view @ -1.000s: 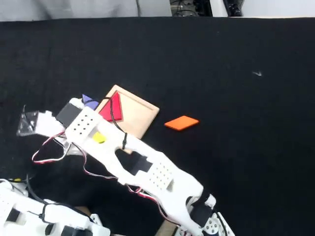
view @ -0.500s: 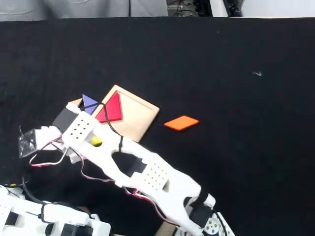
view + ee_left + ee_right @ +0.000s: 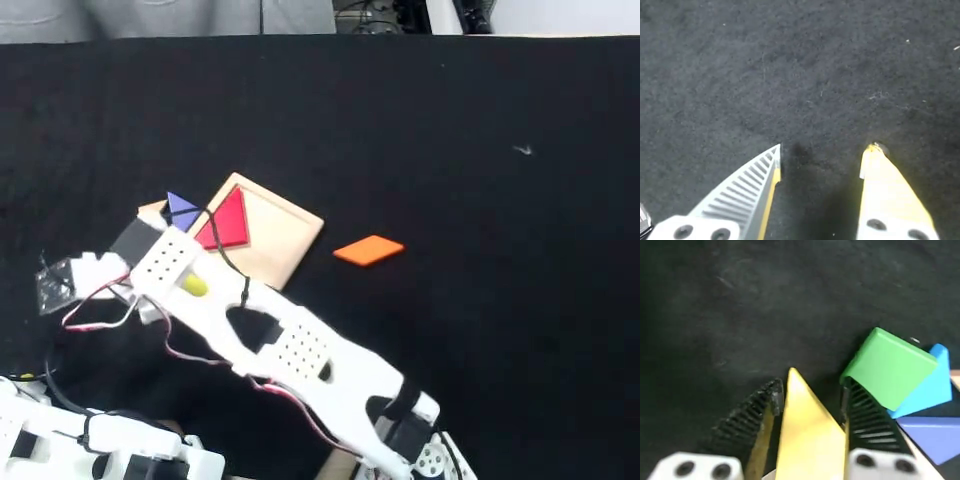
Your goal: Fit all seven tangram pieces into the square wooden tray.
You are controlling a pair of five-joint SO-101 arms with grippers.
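My right gripper (image 3: 810, 390) is closing around a yellow triangle (image 3: 807, 425), just above the black table. Close beside one black finger lie a green piece (image 3: 890, 365) leaning on a blue piece (image 3: 932, 385), then a purple triangle (image 3: 927, 437). In the high view the right arm (image 3: 165, 258) reaches across the near left corner of the square wooden tray (image 3: 285, 235), with a bit of yellow (image 3: 193, 285) showing under it. A red triangle (image 3: 228, 222) lies in the tray, the purple triangle (image 3: 181, 209) at its left corner. My left gripper (image 3: 825, 150) hangs open over bare cloth.
An orange parallelogram (image 3: 369, 250) lies on the table to the right of the tray. The left arm (image 3: 100, 440) sits low at the near left corner. Black cloth covers the whole table, with wide free room at the back and the right.
The right arm's end has dropped slightly and turned, staying by the tray. The purple triangle, partly covered before, now shows fully. The pieces have not moved.
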